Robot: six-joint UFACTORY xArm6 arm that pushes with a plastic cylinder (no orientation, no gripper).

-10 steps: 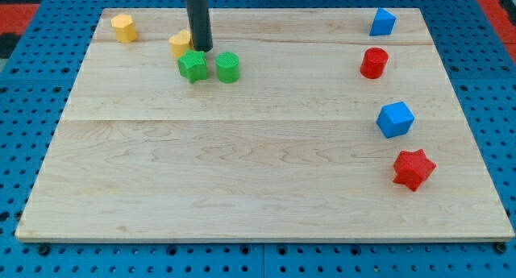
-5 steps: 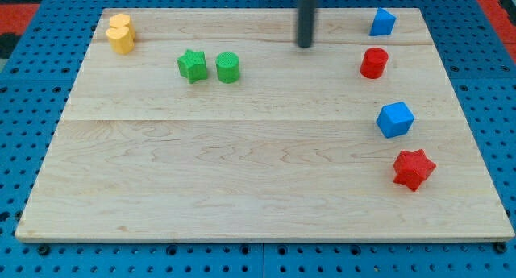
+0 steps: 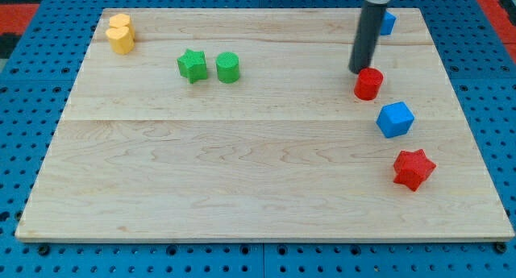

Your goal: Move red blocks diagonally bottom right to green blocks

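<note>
My tip [image 3: 359, 70] rests at the upper left edge of the red cylinder [image 3: 368, 84] on the board's right side. A red star [image 3: 413, 168] lies lower right, near the right edge. A green star [image 3: 192, 65] and a green cylinder [image 3: 228, 68] sit side by side at the upper left of the board, far to the left of my tip.
A blue block [image 3: 395, 118] lies between the red cylinder and the red star. Another blue block [image 3: 389, 22] is partly hidden behind my rod at the top right. Two yellow blocks [image 3: 120, 35] touch each other at the top left corner of the wooden board [image 3: 242, 165].
My tip has moved from the yellow block beside the green star right across the board to the red cylinder. The cylinder has shifted a little down and left. One yellow block joined the other.
</note>
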